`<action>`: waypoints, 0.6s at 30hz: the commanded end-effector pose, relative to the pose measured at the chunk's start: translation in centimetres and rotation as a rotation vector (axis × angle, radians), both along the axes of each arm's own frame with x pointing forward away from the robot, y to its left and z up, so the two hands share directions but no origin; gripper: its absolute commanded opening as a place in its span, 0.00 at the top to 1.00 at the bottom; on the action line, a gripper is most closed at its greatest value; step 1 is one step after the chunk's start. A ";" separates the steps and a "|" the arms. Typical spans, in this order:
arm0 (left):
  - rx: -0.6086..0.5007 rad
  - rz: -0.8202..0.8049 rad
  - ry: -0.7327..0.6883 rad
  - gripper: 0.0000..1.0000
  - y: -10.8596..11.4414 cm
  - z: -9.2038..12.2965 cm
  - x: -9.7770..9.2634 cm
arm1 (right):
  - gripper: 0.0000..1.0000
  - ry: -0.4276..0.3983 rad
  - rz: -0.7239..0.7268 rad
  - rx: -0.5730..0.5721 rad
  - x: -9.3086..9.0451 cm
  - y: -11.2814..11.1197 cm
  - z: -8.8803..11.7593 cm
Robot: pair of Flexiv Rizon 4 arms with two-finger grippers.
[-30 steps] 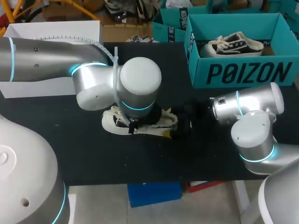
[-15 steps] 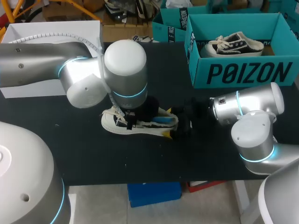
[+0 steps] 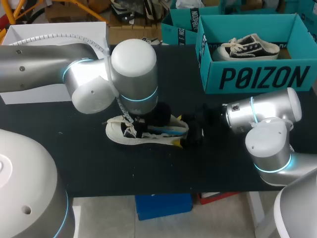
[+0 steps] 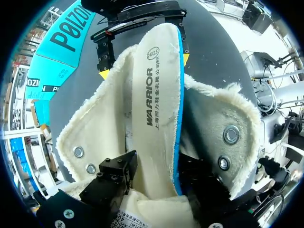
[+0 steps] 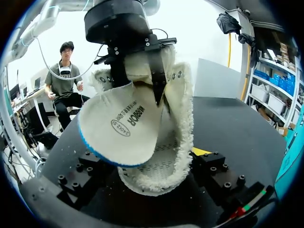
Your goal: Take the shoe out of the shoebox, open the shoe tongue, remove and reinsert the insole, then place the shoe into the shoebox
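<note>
My left fingers [image 4: 111, 173] are opening around one end of the insole [image 4: 159, 109], which sticks partly out of the open shoe [image 4: 223, 123]. My right fingers [image 5: 213, 166] press on the shoe from both sides, at its end nearer the shoebox [image 3: 257, 74]. The shoe lies on the table [image 3: 99, 163] outside the shoebox, in front of its left corner.

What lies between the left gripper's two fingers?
The white, blue-edged insole of the shoe, with the left gripper opening around it; the left wrist view shows it best.
</note>
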State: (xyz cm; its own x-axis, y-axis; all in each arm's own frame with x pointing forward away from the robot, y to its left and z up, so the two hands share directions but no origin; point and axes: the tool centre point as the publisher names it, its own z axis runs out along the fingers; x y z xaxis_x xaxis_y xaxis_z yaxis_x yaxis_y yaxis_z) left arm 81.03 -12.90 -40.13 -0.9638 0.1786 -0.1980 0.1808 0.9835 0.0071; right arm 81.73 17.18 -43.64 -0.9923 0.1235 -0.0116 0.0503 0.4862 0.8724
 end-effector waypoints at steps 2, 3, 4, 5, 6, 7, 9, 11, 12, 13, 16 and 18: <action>0.022 0.008 -0.014 0.00 0.0 0.8 0.3 | 1.00 0.001 -0.003 -0.002 0.3 -0.3 -0.4; 0.035 0.008 -0.016 0.00 -0.1 0.9 0.3 | 1.00 0.001 -0.003 -0.002 0.3 -0.3 -0.4; 0.039 0.009 -0.014 0.00 -0.1 0.8 0.4 | 1.00 0.001 -0.003 -0.002 0.3 -0.3 -0.4; 0.068 0.015 -0.019 0.00 -0.2 0.7 0.5 | 1.00 0.001 -0.003 -0.002 0.3 -0.3 -0.4; 0.089 0.016 -0.023 0.00 -0.4 0.5 0.6 | 1.00 0.001 -0.003 -0.002 0.3 -0.3 -0.4; 0.100 0.014 -0.013 0.00 -0.5 0.3 0.6 | 1.00 0.001 -0.003 -0.002 0.3 -0.3 -0.4; 0.117 0.014 0.019 0.00 -0.9 -0.2 0.8 | 1.00 0.001 -0.003 -0.002 0.3 -0.3 -0.4; 0.119 -0.001 0.032 0.14 -1.1 -0.5 0.7 | 1.00 0.001 -0.003 -0.002 0.3 -0.3 -0.4; 0.118 0.001 0.033 0.51 -1.2 -0.6 0.7 | 1.00 0.001 -0.003 -0.002 0.3 -0.3 -0.4; 0.111 -0.001 0.040 0.67 -1.3 -0.6 0.6 | 1.00 0.001 -0.003 -0.002 0.3 -0.3 -0.4; 0.097 -0.005 0.055 1.00 -1.5 -0.5 0.4 | 1.00 0.001 -0.003 -0.002 0.3 -0.3 -0.4; 0.089 -0.008 0.054 1.00 -1.6 -0.2 0.2 | 1.00 0.001 -0.003 -0.002 0.3 -0.3 -0.4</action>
